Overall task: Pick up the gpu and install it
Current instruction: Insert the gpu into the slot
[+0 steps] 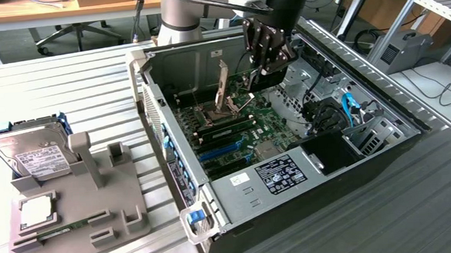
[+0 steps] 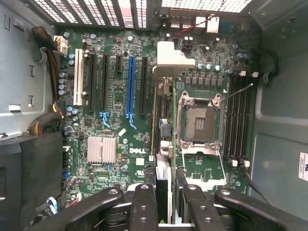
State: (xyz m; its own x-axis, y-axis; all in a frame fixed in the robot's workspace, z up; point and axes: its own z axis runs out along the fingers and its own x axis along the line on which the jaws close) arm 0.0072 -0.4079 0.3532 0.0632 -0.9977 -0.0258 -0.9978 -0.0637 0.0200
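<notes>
My gripper (image 1: 272, 62) hangs inside the open computer case (image 1: 156, 116), above the motherboard (image 1: 269, 124). In the wrist view the gripper (image 2: 166, 192) is shut on the gpu (image 2: 162, 144). The card is seen edge-on, a thin dark strip running away from the fingers (image 2: 143, 202), with its pale metal end bracket (image 2: 173, 60) at the far end. It hovers over the strip of board between the black expansion slots and the open CPU socket (image 2: 199, 120). The long blue slot (image 2: 130, 82) lies just to one side of the card, apart from it.
A grey holder (image 1: 95, 170) at the exterior view's left carries a hard drive (image 1: 35, 153) in a blue caddy, a CPU (image 1: 36, 210) and a memory stick (image 1: 60, 231). Inside the case are a power supply (image 1: 279, 173), drive bays with cables (image 1: 342, 113) and a heatsink (image 2: 101, 149).
</notes>
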